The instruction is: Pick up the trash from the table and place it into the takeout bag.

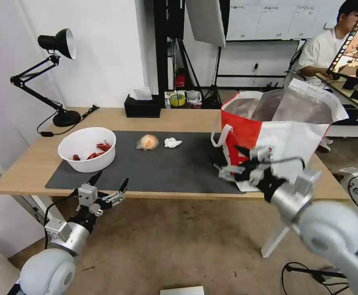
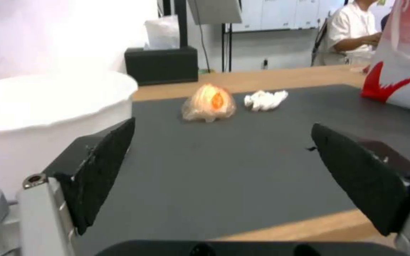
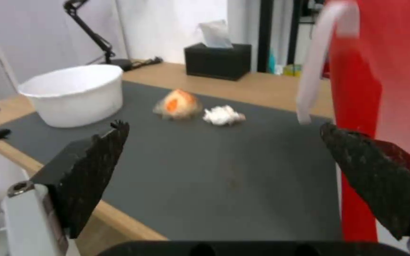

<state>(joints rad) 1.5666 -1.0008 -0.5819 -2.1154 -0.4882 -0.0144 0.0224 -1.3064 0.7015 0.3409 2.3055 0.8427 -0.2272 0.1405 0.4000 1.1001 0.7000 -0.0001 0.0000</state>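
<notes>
On the table (image 1: 31, 164), a dark mat carries the trash. A white bowl (image 1: 87, 148) with red shells stands at its left end. An orange-tinted plastic wad (image 1: 147, 142) and a crumpled tissue (image 1: 172, 142) lie mid-mat. The takeout bag (image 1: 277, 127) stands open at the right. My left gripper (image 1: 113, 177) hovers open at the table's front edge, just before the bowl (image 2: 48, 117), facing the wad (image 2: 209, 103) and tissue (image 2: 265, 100). My right gripper (image 1: 227, 157) is open and empty beside the bag's (image 3: 390, 71) front left corner, above the mat.
A black tissue box (image 1: 143, 105) sits at the table's back edge. A black desk lamp (image 1: 58, 45) stands at the back left corner with its cord on the wood. The bag's white loop handle (image 3: 314, 71) hangs close to my right gripper's fingers.
</notes>
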